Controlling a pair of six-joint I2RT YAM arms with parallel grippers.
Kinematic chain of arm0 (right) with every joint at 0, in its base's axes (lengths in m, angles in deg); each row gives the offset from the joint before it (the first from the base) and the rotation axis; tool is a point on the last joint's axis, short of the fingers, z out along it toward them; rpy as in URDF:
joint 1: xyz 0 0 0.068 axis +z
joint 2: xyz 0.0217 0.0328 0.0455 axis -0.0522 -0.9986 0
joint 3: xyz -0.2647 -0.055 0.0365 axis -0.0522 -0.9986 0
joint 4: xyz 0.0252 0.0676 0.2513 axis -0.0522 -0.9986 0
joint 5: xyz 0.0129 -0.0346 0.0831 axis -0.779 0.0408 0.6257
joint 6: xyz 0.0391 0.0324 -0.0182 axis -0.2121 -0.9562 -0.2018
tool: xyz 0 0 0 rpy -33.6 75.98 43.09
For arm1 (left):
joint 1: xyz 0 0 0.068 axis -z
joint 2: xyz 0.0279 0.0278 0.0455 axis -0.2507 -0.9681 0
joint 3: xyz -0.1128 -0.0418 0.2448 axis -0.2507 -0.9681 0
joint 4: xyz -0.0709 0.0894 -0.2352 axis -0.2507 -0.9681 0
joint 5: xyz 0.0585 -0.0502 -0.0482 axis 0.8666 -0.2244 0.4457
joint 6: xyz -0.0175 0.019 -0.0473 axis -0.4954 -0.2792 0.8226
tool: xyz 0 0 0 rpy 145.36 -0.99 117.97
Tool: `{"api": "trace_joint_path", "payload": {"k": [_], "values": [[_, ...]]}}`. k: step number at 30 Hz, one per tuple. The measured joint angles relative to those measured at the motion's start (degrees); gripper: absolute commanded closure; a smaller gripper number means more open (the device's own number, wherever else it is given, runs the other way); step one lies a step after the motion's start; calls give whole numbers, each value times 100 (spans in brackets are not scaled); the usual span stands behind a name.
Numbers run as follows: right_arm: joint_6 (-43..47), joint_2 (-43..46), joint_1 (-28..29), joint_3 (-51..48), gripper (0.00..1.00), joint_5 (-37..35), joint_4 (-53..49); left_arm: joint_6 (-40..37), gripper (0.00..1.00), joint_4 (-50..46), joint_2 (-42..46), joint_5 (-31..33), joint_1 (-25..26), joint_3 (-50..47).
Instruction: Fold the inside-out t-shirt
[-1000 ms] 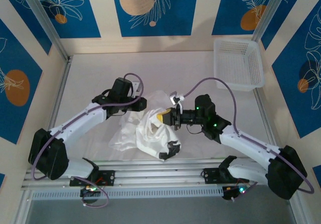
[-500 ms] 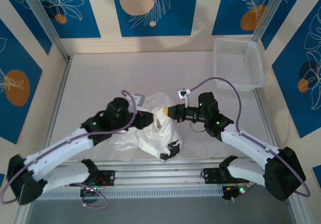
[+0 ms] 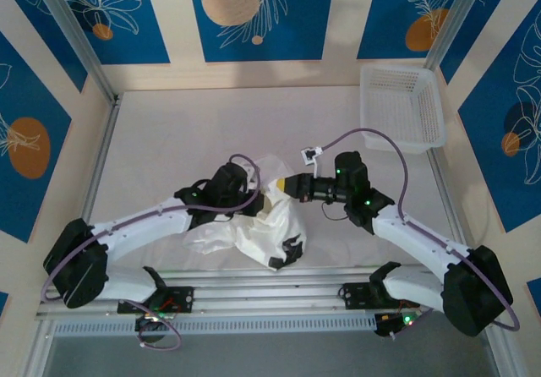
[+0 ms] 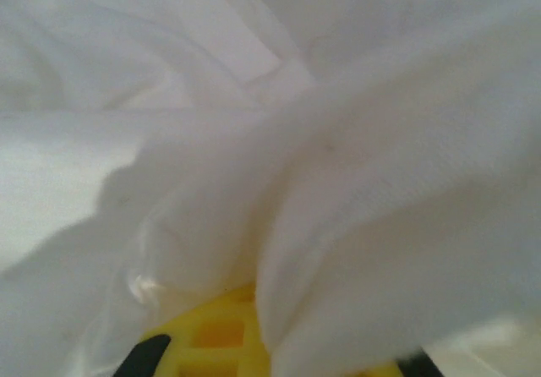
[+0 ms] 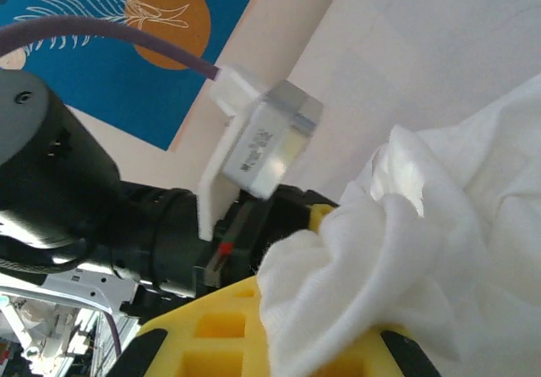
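Top external view, nearest the arm bases: the inside-out t-shirt (image 3: 254, 229) lies crumpled on the table (image 3: 161, 132) between the two arms. Just beyond, the left gripper (image 3: 250, 193) and right gripper (image 3: 283, 188) are each clamped on bunched cloth at its far side, close together. To open the shirt well, they should probably lift and draw apart evenly, so neither pinch slips. Farthest off, a white mesh basket (image 3: 401, 106) sits in the right corner.
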Motion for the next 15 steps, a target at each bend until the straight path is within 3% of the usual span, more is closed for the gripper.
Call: {"api": "trace_joint_path", "payload": {"k": [3,5,8,11,13,15], "values": [[-175,-367,-691,-223,94,614,463,1165,100,1773,256,-1469,-643,-518],[-306,-837,-1034,-350,79,1029,599,1652,100,2437,256,-2138,-909,-592],[-286,-1060,-1086,-376,64,1392,354,1556,100,2267,511,-2658,-898,-516],[-249,-706,-1143,-396,55,1344,44,1318,100,1937,898,-2933,-901,-448],[-264,-107,-1268,-514,58,1034,-120,1126,100,1711,1051,-3001,-905,-354],[-267,660,-1314,-678,71,461,-380,973,100,1596,1082,-3045,-905,-315]]}}
